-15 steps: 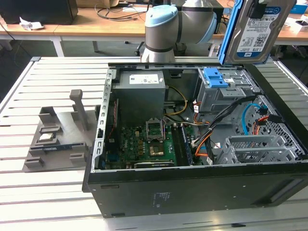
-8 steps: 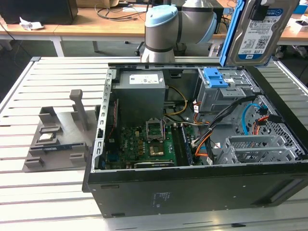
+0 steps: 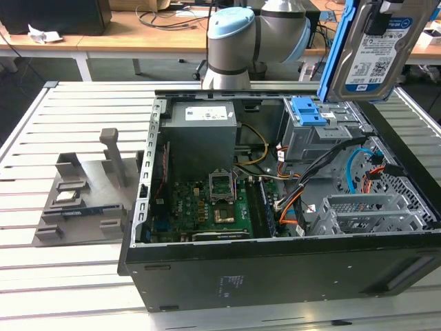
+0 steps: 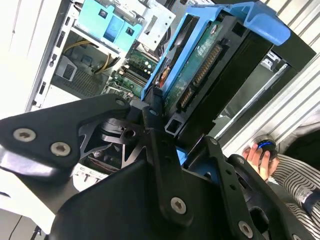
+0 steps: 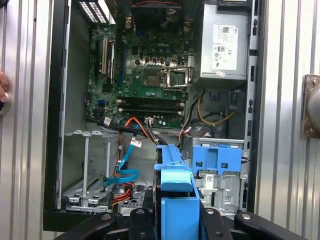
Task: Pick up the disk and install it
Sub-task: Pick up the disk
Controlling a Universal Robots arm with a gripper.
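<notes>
The pincer (image 4: 161, 122) is clamped on the disk (image 3: 375, 55), so the pick-up looks done. The disk hangs tilted in the air above the open computer case (image 3: 275, 276), at the exterior view's right. Below it the drive cage (image 3: 375, 207) holds no disk; installing is left to do.

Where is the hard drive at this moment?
The hard drive is at the exterior view's upper right, held by the gripper above the open computer case, in its blue caddy.
</notes>
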